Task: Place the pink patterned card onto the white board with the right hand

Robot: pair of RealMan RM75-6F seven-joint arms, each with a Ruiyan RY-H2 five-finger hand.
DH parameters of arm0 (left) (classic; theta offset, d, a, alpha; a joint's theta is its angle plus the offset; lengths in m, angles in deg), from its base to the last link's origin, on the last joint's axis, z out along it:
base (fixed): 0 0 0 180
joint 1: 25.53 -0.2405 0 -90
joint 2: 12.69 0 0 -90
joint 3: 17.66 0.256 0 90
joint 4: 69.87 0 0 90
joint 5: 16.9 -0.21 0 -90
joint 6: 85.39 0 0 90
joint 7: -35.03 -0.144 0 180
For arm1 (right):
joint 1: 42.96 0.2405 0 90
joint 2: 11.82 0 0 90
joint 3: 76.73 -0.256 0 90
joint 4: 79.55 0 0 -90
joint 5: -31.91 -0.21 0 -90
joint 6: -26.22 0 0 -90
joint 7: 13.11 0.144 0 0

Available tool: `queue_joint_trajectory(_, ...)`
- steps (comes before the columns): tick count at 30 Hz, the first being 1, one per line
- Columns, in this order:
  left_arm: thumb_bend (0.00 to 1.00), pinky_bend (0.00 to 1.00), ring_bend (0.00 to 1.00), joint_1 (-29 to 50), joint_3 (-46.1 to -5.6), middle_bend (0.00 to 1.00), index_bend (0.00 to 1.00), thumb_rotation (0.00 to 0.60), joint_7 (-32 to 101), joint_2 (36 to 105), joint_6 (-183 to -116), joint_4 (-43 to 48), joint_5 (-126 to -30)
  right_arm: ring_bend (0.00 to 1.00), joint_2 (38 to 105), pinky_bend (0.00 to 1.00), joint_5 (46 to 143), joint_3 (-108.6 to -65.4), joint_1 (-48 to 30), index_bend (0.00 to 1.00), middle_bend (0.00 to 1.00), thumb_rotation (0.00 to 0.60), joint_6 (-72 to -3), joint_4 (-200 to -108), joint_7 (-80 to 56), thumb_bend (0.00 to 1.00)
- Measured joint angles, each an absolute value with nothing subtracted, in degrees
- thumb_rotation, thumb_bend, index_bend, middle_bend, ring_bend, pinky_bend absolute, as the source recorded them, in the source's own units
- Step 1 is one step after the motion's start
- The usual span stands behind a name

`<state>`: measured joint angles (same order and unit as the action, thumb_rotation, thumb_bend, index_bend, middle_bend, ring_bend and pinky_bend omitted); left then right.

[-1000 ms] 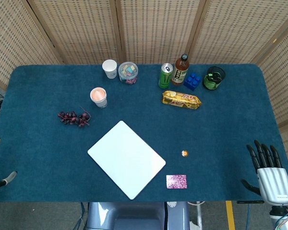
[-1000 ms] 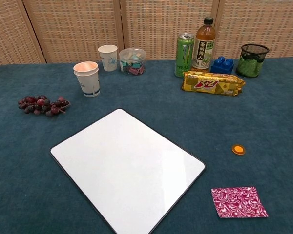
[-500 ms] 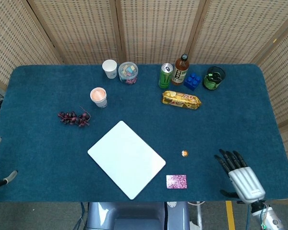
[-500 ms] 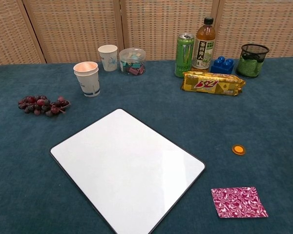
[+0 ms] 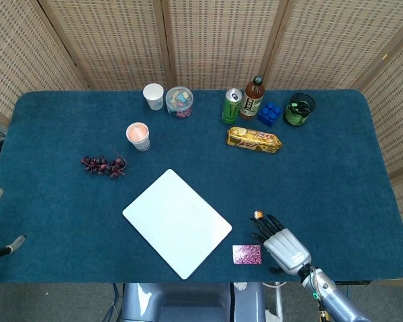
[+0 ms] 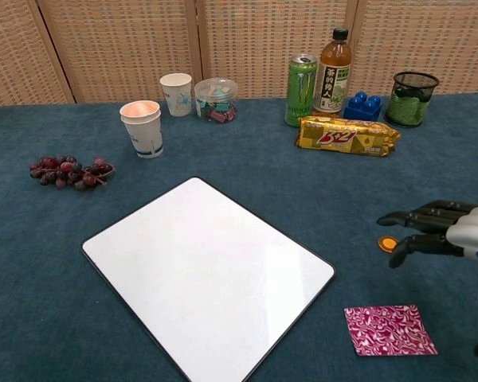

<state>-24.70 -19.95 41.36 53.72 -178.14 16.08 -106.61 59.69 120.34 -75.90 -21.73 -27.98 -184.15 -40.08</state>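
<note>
Nearest me, the pink patterned card (image 6: 389,329) lies flat on the tabletop (image 5: 54,201), just right of the white board (image 6: 207,274) and apart from it. My right hand (image 5: 284,243) hovers beside the card, fingers (image 6: 418,216) spread, holding nothing (only the head view shows its wrist). Past my fingertips sits a small orange disc (image 6: 389,243). My left hand is visible only at the far left edge of the head view.

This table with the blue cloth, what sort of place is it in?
Probably a robot test room, not a home: woven folding screens wall off the table, odd items like a white board and grapes lie spread, and a mechanical right hand reaches in.
</note>
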Motion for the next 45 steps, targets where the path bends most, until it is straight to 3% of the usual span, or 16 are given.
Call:
queue_joint_trajectory(3, 0.0, 0.0, 0.0, -24.68, -19.91, 0.0, 0.0, 0.6, 41.25, 53.72, -178.11, 16.18, -106.64, 0.0, 61.63, 0.0, 117.87, -76.15, -21.07, 0.24, 0.0, 0.6, -26.63, -183.72, -42.7, 0.1)
queue_joint_trajectory(19, 0.0, 0.0, 0.0, -24.66, -19.97, 0.0, 0.0, 0.6, 41.37, 53.62, -178.05, 16.35, -106.43, 0.0, 69.37, 0.0, 103.17, -76.82, -18.92, 0.25, 0.0, 0.6, -25.93, -182.81, -53.18, 0.16)
queue_joint_trajectory(25, 0.0, 0.0, 0.0, -24.6, -19.99, 0.0, 0.0, 0.6, 41.22, 53.67, -177.95, 16.33, -106.37, 0.0, 71.12, 0.0, 101.76, -76.56, -18.1, 0.28, 0.0, 0.6, -26.98, -182.11, -53.83, 0.21)
queue_joint_trajectory(36, 0.0, 0.0, 0.0, -24.5, -20.06, 0.0, 0.0, 0.6, 41.08, 53.73, -177.73, 16.34, -106.16, 0.0, 72.52, 0.0, 101.19, -75.42, -17.12, 0.3, 0.0, 0.6, -28.0, -180.15, -52.72, 0.21)
queue_joint_trajectory(45, 0.0, 0.0, 0.0, -24.38, -20.08, 0.0, 0.0, 0.6, 40.74, 53.85, -177.48, 16.39, -106.02, 0.0, 73.18, 0.0, 101.34, -74.75, -16.72, 0.54, 0.0, 0.6, -28.43, -179.04, -51.05, 0.26)
